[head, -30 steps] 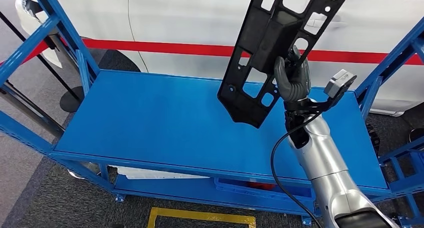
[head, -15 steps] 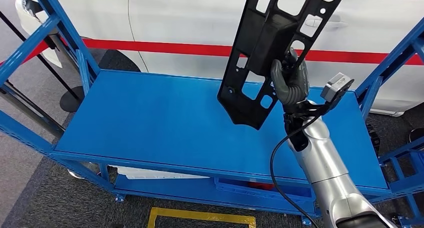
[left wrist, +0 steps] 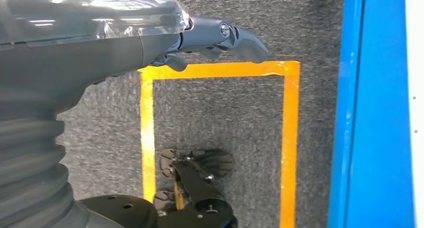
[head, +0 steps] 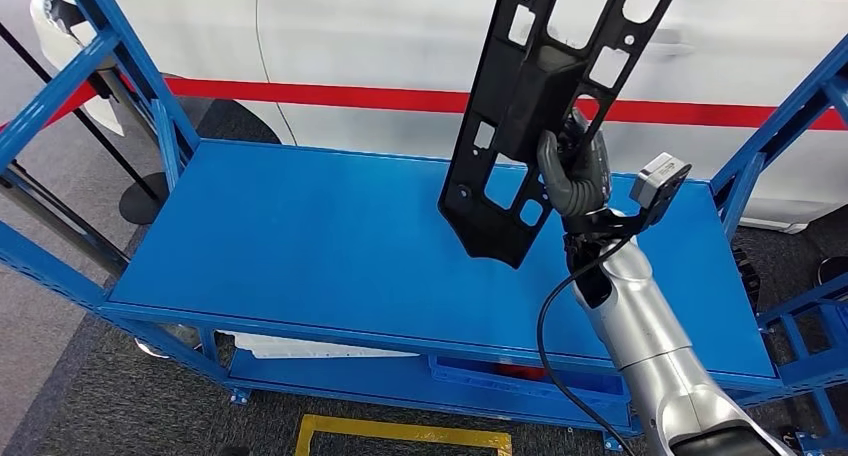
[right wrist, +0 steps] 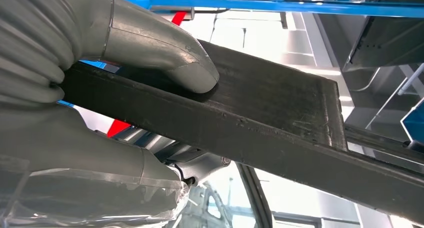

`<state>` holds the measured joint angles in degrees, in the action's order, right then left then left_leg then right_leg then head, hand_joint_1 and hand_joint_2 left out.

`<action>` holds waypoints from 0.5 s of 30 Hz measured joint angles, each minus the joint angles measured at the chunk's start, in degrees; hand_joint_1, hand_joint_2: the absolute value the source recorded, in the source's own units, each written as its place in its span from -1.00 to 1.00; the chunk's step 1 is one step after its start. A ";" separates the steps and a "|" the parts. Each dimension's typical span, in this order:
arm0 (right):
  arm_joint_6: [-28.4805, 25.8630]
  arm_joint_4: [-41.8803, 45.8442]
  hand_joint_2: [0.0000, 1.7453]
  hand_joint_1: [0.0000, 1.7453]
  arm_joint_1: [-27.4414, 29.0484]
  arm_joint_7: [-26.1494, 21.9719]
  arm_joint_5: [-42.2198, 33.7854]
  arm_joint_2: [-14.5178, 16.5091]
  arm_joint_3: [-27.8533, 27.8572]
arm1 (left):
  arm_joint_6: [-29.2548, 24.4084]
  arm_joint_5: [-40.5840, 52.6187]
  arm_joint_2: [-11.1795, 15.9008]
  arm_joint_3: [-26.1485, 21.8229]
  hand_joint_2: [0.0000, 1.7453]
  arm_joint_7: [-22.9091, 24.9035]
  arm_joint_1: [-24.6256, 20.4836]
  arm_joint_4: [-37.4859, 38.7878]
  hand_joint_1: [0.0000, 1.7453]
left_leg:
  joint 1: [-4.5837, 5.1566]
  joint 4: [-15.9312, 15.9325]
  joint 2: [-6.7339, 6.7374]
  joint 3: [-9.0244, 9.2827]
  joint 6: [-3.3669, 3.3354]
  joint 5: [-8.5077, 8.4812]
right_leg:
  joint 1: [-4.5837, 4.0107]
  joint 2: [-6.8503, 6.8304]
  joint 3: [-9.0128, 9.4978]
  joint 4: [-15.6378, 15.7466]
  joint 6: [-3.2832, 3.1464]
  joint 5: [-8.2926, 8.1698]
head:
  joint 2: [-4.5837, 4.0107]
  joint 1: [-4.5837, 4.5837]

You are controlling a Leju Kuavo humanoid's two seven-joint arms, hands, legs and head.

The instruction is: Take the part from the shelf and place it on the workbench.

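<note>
Black perforated part — upright, aloft

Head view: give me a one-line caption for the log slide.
Right hand grips the long black perforated part, raised upright above the bare blue shelf deck, white car behind.

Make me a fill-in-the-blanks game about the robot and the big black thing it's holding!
1. The black part is held by the robot's ____ hand.
2. The shelf under the part is painted ____.
3. Behind the shelf stands a white car with a ____ tape in front of it.
4. In the left wrist view, the tape on the floor is ____.

Missing words: right; blue; red; yellow
</note>
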<state>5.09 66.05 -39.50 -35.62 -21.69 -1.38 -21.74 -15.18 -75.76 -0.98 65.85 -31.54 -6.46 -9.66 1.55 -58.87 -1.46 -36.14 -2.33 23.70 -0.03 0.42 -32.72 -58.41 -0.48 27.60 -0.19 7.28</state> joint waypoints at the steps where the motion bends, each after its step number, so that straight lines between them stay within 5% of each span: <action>1: -0.06 -0.15 1.00 1.00 0.01 -0.20 0.12 -0.01 -0.01 | -0.64 0.34 0.00 0.14 1.00 0.45 -0.01 0.01 -1.00 | 0.12 -0.08 0.01 -0.01 -0.15 0.03 | 0.07 0.01 0.02 0.05 0.17 -0.05 | 0.01 0.00; 5: -0.36 0.25 1.00 1.00 -0.12 -0.36 0.41 -0.01 -0.03 | -3.15 0.81 -0.03 0.62 1.00 1.87 -0.03 -0.01 -1.00 | -0.32 1.12 0.20 0.53 -0.81 -0.81 | 0.12 -0.03 -0.29 -1.15 0.75 1.16 | 0.01 -0.01; 8: -0.66 1.32 1.00 1.00 -0.22 -0.15 0.74 -0.01 -0.02 | -3.76 0.93 -0.02 1.00 1.00 2.56 -0.02 0.00 -1.00 | -0.48 1.64 0.38 0.66 -1.07 -1.17 | 0.35 -0.10 -4.15 -10.50 1.10 6.86 | 0.02 0.00; 10: -0.79 1.88 1.00 1.00 -0.11 0.21 1.03 -0.01 -0.02 | -4.16 0.91 0.02 1.21 1.00 2.90 0.03 0.01 -1.00 | -0.50 1.44 0.41 0.46 -1.03 -1.20 | 0.63 -0.12 -6.38 -15.90 1.41 8.45 | 0.01 -0.01; 12: -0.84 2.37 1.00 1.00 -0.12 0.45 1.13 -0.02 -0.01 | -4.36 0.91 0.03 1.33 1.00 3.09 0.08 0.02 -1.00 | -0.56 0.97 0.37 0.09 -0.93 -1.20 | 0.94 -0.15 -5.15 -13.82 1.62 6.06 | 0.01 -0.01; 15: -0.91 3.28 1.00 1.00 -0.49 0.51 1.09 -0.03 0.12 | -4.43 1.08 0.00 1.53 1.00 3.15 0.08 0.02 -1.00 | -0.55 -0.06 0.20 -0.79 -0.15 -1.18 | 1.06 0.00 0.04 -3.64 1.40 1.65 | 0.00 -0.02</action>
<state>4.19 69.33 -39.98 -35.10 -20.59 -1.41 -21.62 -19.61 -74.68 -0.98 67.38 -28.40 -6.38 -9.64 1.00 -58.93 -1.25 -36.93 -2.49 22.53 1.03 0.42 -32.68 -62.05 0.91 29.25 -0.19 7.26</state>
